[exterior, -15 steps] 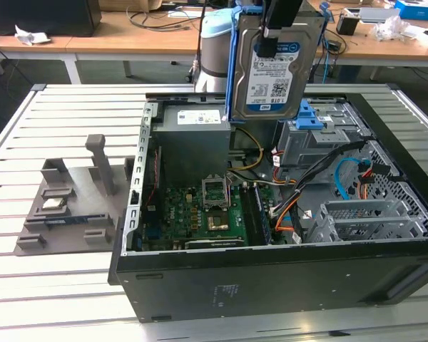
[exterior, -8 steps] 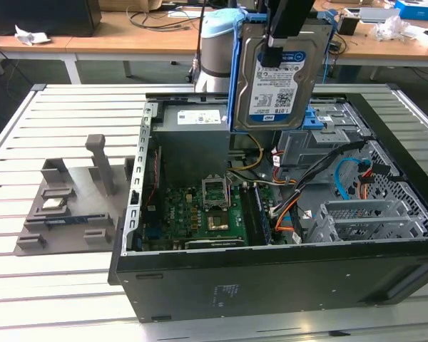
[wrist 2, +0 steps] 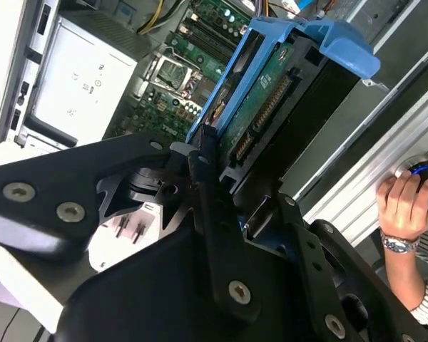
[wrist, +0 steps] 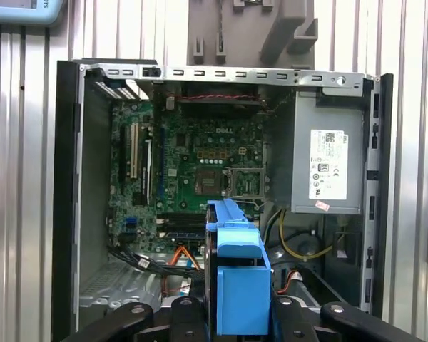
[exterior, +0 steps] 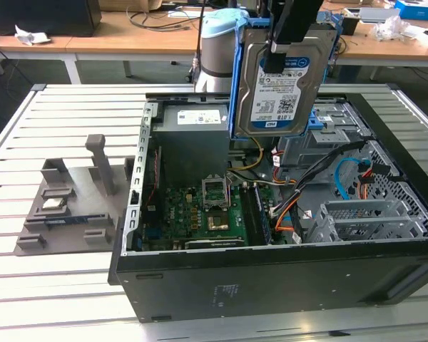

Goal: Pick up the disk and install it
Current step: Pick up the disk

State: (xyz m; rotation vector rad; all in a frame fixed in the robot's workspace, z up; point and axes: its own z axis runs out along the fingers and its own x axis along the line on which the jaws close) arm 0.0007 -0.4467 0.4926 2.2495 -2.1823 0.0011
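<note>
Open computer case [exterior: 271, 285] sits on the slatted worktop [exterior: 57, 285] with its circuit board [exterior: 207, 206] showing inside, and a grey parts holder [exterior: 64, 206] is just off to the exterior view's left. Over the far end of the case the gripper [exterior: 274, 58] holds the disk [exterior: 289, 92] up in the air, upright with the label facing out. The fingers [wrist 2: 207, 185] are clamped on it, blue bracket and all.

Open computer case [exterior: 271, 285] on desk [exterior: 57, 299]; parts holder [exterior: 71, 206] on desk at exterior view's left of it. Disk [exterior: 289, 92] in tool [exterior: 274, 64] above case. Power supply [exterior: 192, 117] in case's far corner, motherboard [exterior: 200, 214] before it.
</note>
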